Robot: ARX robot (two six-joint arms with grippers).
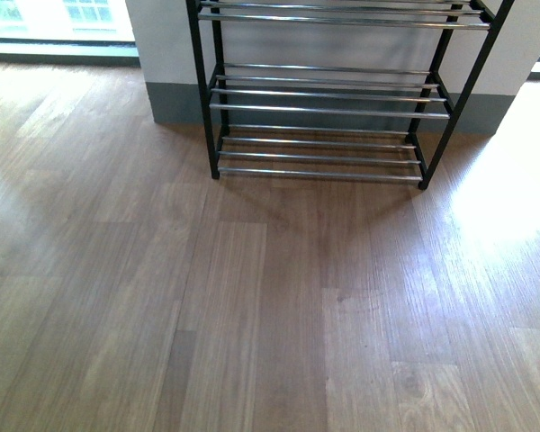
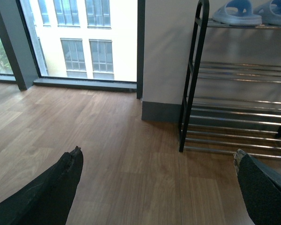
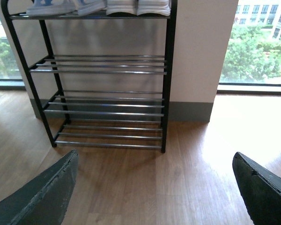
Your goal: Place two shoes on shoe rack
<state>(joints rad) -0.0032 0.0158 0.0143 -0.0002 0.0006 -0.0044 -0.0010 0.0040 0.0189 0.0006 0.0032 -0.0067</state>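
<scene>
The floor (image 1: 252, 306) is brown wood-look planks, with soft reflections and a bright patch of daylight to the right of the shoe rack (image 1: 333, 99). The rack stands on the floor against a white wall (image 1: 162, 40) with a grey baseboard (image 1: 175, 103). Beyond the wall on each side there are large windows: the left wrist view shows a window (image 2: 84, 37) with a pale building outside, and the right wrist view shows a window (image 3: 260, 42) with green trees.

There is one rack, with a black frame and shelves of chrome rods. The front view shows three tiers of it, all bare; the right wrist view shows four tiers. On the top tier sit two light blue slippers (image 2: 238, 11) and, beside them, two white soles (image 3: 138, 6) whose upper part is cut off, so it cannot be told if these are the grey sneakers.

The left claw (image 2: 154, 183) is spread wide apart and holds nothing. The right claw (image 3: 154, 187) is also wide apart and empty. Both hang above the floor in front of the rack.
</scene>
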